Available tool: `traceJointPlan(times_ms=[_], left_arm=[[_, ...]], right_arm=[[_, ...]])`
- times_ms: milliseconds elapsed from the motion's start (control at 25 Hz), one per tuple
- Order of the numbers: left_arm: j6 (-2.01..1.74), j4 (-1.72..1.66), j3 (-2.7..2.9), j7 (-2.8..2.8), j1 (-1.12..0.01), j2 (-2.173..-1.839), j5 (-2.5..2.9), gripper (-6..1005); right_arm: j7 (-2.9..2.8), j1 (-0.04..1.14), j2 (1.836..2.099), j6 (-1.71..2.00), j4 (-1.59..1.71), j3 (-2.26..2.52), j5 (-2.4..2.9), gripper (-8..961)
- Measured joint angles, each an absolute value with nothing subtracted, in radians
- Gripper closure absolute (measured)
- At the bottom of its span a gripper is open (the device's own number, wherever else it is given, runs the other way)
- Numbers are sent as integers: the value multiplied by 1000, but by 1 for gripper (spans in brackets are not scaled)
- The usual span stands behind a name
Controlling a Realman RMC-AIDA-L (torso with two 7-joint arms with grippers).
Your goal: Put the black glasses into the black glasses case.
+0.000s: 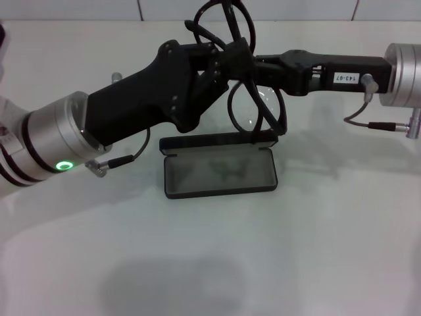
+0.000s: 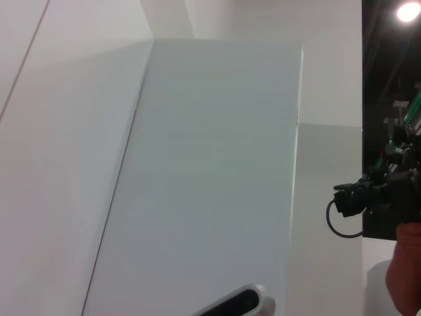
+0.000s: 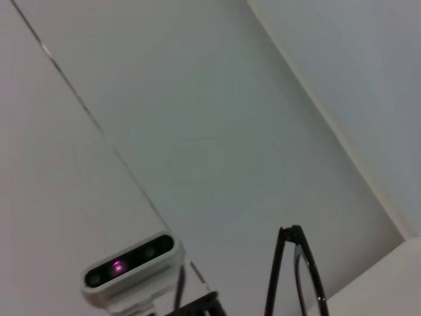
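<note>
The black glasses (image 1: 258, 108) hang in the air above the case, one lens low and dark loops of frame rising higher. Both grippers meet at their middle. My right gripper (image 1: 255, 64) comes in from the right and is shut on them. My left gripper (image 1: 230, 58) comes in from the left and overlaps the frame at the same spot. The black glasses case (image 1: 220, 172) lies open on the white table just below, grey lining up, lid standing at its far side. Part of the glasses (image 3: 294, 276) shows in the right wrist view.
The white table (image 1: 316, 250) stretches wide in front of the case and to both sides. A white tiled wall (image 1: 296, 8) runs along its far edge. The left arm's wrist camera (image 3: 128, 264) shows in the right wrist view.
</note>
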State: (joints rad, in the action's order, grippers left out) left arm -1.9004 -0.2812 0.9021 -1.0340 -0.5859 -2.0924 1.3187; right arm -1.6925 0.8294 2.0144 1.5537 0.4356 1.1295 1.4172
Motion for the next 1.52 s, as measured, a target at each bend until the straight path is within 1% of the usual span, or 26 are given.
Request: traceJointPlan(times_ms=[1120, 1240, 1520], left_arm=[[-1864, -279, 901, -1028, -588, -2098, 1318, 975], [-1878, -279, 901, -1028, -583, -2097, 1297, 975], [-1932, -288, 900, -1030, -531, -2089, 1223, 975]], right_arm=[[-1679, 837, 2014, 1594, 476, 1174, 1468, 838], [-1681, 830, 2010, 1589, 476, 1165, 1466, 838], [-1680, 807, 1999, 1589, 481, 1129, 1468, 837]])
